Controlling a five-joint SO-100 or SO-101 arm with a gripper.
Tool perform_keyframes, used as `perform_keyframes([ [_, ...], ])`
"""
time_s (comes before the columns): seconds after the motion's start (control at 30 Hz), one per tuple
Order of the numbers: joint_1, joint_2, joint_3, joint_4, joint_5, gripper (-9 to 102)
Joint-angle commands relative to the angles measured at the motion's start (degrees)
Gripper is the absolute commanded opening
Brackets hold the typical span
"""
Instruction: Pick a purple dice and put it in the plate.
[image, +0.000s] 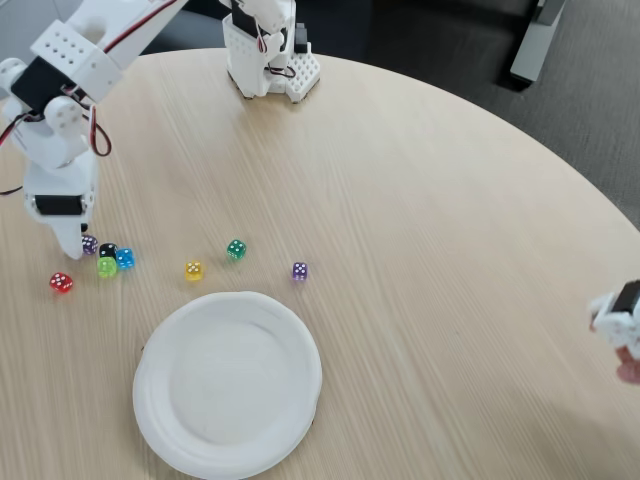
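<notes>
The table (420, 250) was pale wood grain, the plate (228, 380) plain white. White-pipped dice showed red (61, 283), lime (107, 267), blue (125, 258), black (108, 250), yellow (194, 270), green (236, 249) and purple (300, 271). The arm (70, 110) at upper left was white.

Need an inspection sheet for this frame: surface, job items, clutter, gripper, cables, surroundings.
Surface: round light-wood table, no spills seen.
Job's things: purple die lies alone just above the plate; the plate holds nothing. A second purple die sits at the gripper tips.
Clutter: red, lime, black, blue, yellow and green dice.
Gripper: gripper is down at the left cluster; jaw state cannot be told.
Cables: red and black wires loop along the arm.
Surroundings: dark floor; white object at the right edge.
</notes>
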Motion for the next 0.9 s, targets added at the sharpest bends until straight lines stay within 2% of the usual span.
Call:
perform_keyframes([
  [0.0,0.35,0.44,-0.88,-0.18,-0.26,13],
  [0.3,-0.62,0.53,-0.62,0.26,2.37,17],
  [0.87,-4.39,0.53,-0.53,0.26,5.01,16],
])
